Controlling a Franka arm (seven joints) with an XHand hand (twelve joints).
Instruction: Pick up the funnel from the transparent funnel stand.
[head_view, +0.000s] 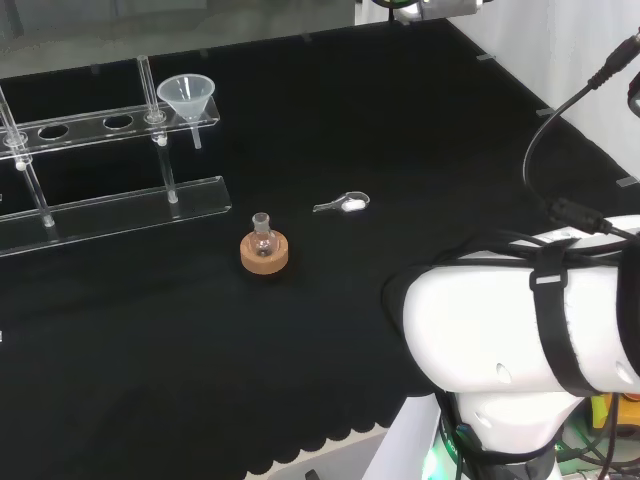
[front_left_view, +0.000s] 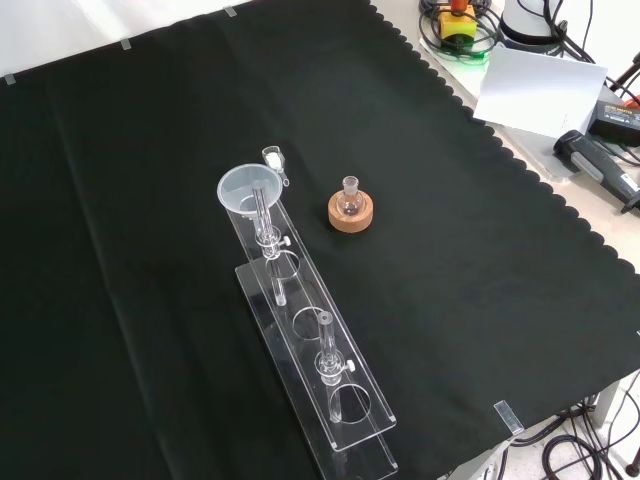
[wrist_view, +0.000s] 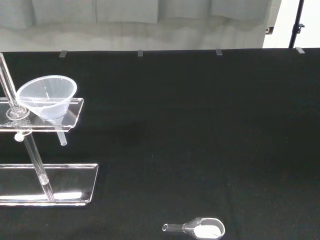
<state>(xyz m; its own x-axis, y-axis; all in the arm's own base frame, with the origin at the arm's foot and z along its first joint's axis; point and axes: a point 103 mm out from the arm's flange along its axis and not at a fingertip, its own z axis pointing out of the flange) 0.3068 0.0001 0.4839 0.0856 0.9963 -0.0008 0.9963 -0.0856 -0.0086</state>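
Observation:
A clear plastic funnel (head_view: 187, 98) sits upright in the end hole of the transparent funnel stand (head_view: 112, 195) at the far left of the head view. In the front view the funnel (front_left_view: 246, 192) is at the stand's (front_left_view: 343, 421) far end, near the middle of the cloth. The wrist view shows the funnel (wrist_view: 46, 97) resting in the stand's top plate (wrist_view: 73, 111), its stem poking down through it.
A small round flask (head_view: 263, 239) stands in a cork ring (head_view: 265, 254) near the stand; flask (front_left_view: 350, 196) and ring (front_left_view: 350, 214) also show from the front. A small scoop with white powder (head_view: 343, 204) lies on the cloth. The arm's white link (head_view: 520, 330) fills the head view's lower right.

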